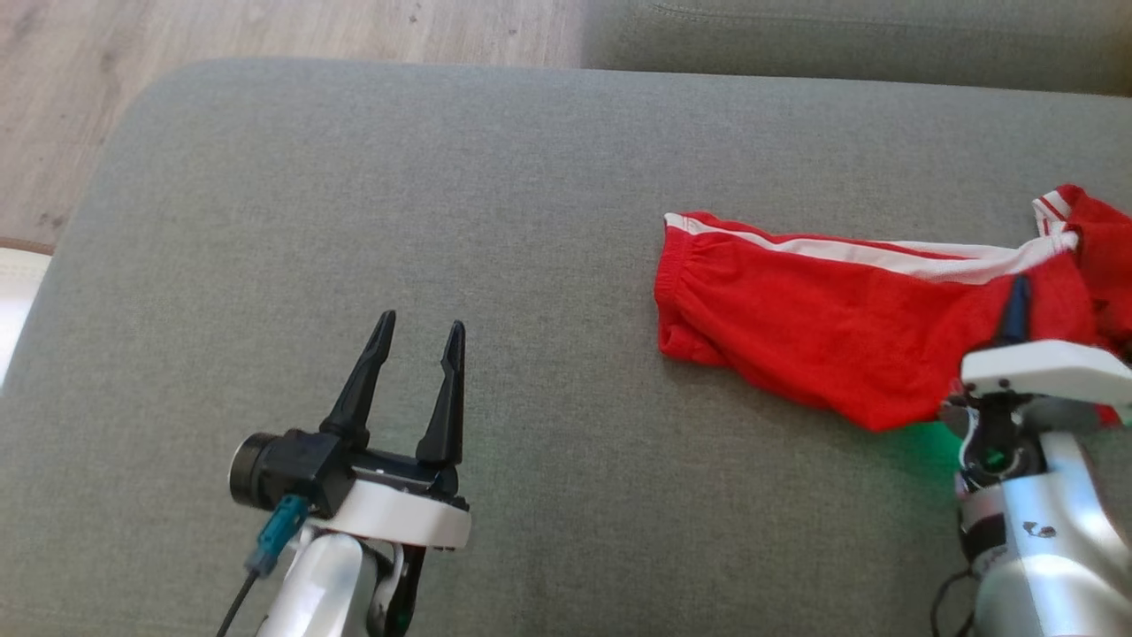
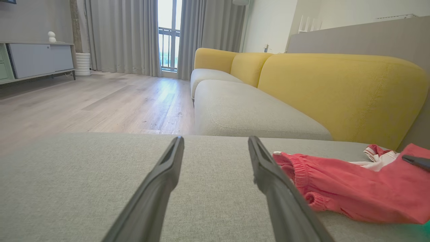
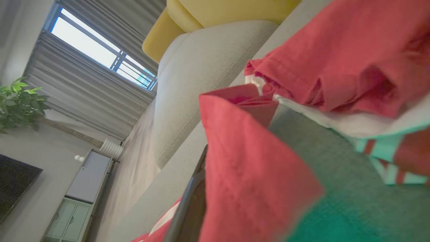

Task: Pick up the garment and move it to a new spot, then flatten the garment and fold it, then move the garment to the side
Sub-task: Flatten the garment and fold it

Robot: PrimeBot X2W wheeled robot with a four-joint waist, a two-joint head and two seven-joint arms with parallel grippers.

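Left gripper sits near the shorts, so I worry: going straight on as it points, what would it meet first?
Not the shorts, which lie to its right. The left gripper points over bare cushion, free; beyond, probably the sofa seat, depth unclear.

Left gripper point(image 2: 215, 141), jaws apart — red garment point(image 2: 352, 191) just beside.

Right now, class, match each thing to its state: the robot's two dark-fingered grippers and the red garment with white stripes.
1 dark-fingered left gripper
2 dark-fingered right gripper
3 red garment with white stripes

A rumpled on the grey fabric cushion
B open, empty
C shut on red cloth

Pairs: 1-B, 2-C, 3-A
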